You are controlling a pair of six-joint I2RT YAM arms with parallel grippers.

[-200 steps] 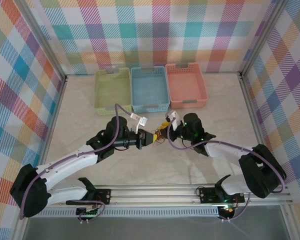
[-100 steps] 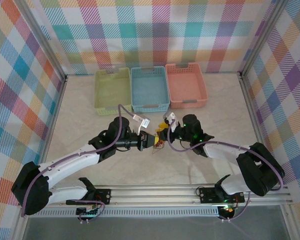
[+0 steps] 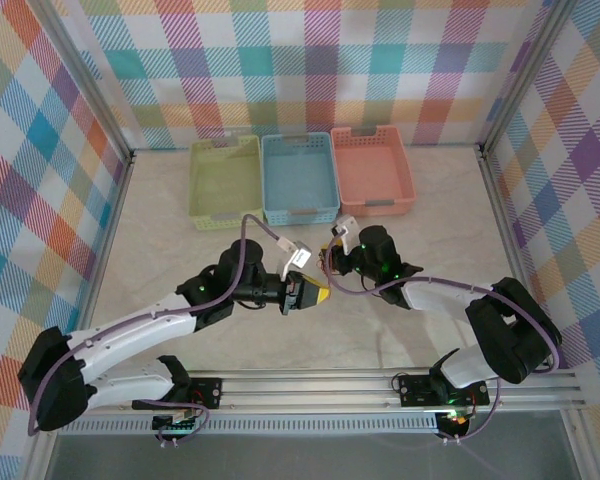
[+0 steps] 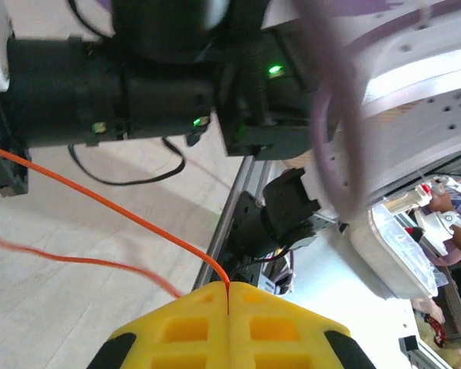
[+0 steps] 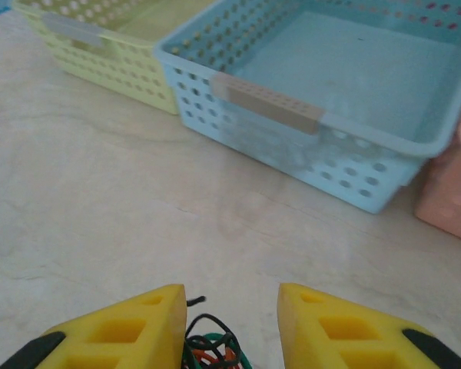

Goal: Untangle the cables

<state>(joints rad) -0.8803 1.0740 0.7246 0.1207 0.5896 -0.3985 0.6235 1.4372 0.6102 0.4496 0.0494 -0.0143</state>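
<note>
Marble tabletop (image 5: 100, 192); orange cable (image 4: 100, 196) runs up-left from clamped left tool (image 4: 227, 290)

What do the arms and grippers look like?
Both are white links with black joints: left arm, right arm. A purple cable runs along each. The left gripper and right gripper have yellow fingers with square recesses, black at the base. Small green lights glow on a black joint.
</note>
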